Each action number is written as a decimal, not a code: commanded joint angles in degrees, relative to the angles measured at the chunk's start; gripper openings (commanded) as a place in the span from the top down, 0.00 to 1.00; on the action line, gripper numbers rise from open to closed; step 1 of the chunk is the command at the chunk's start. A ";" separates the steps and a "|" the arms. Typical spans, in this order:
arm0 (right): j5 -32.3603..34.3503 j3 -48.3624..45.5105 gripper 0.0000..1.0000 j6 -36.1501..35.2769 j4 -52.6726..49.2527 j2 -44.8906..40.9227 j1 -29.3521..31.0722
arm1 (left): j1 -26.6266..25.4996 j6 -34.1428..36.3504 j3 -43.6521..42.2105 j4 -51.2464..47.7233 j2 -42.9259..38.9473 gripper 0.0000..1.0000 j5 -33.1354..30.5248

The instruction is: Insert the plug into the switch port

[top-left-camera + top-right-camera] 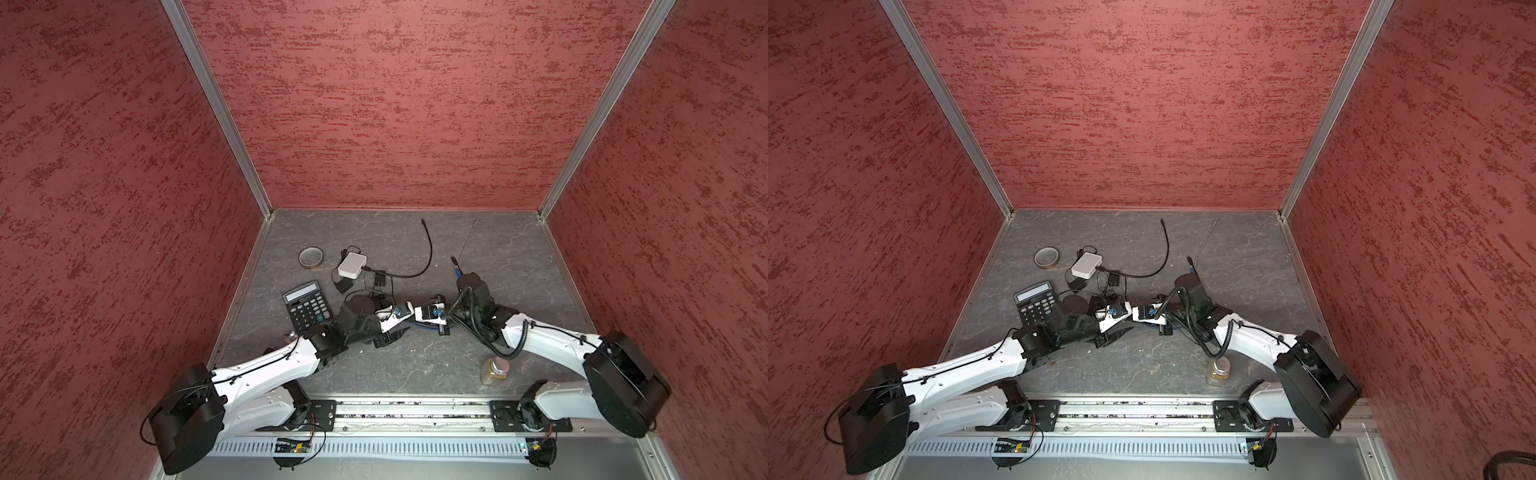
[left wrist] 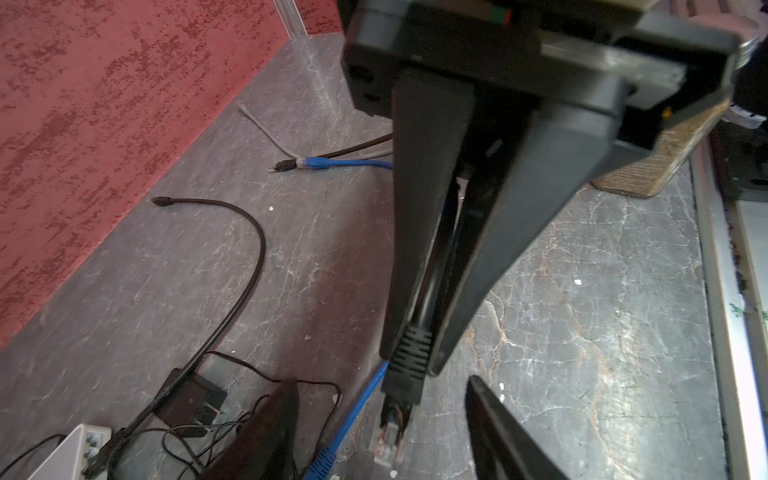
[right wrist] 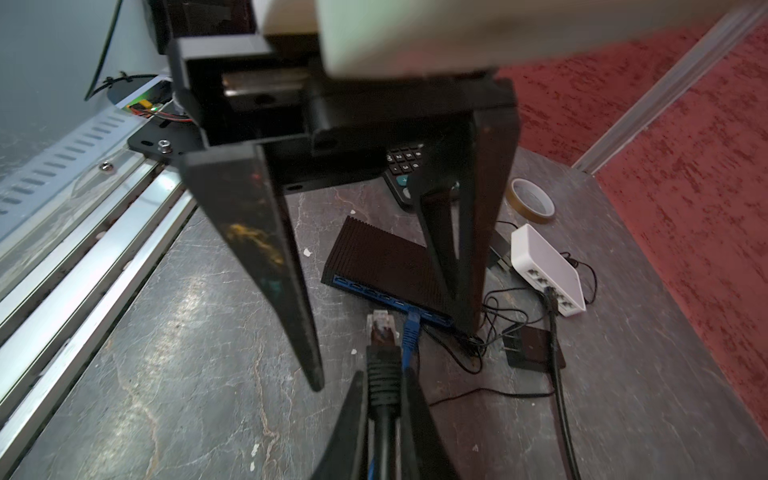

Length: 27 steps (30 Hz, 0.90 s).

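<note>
Right pincer (image 3: 384, 390) clamped on boot of black cable (image 3: 559, 395); clear plug (image 3: 380, 328) juts forward, still well away from port row on black switch (image 3: 386, 257), high over bench (image 3: 187, 332). Left pincer (image 2: 382, 384) apart, fingers either side of plug.

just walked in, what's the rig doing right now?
Right gripper has its fingers shut on the black cable just behind the clear plug, aimed at the black switch port row, not yet inserted. A blue cable already sits in one port. Left gripper is open, straddling the plug, gripping nothing.
</note>
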 commanded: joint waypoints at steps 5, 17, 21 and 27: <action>5.58 -3.55 0.99 11.99 11.61 2.66 0.12 | 2.00 -12.65 -2.17 -0.46 -3.38 0.21 -2.54; 8.02 -9.55 0.98 19.82 22.85 5.28 0.14 | 7.47 -38.87 0.27 -16.53 -4.25 0.00 -7.83; 7.96 -10.76 0.98 20.42 24.74 7.37 0.19 | 7.51 -46.51 2.10 -25.06 -2.51 0.00 -13.75; 8.06 -11.56 0.98 20.62 26.01 8.53 0.28 | 7.33 -51.87 0.74 -29.89 -3.36 0.00 -14.84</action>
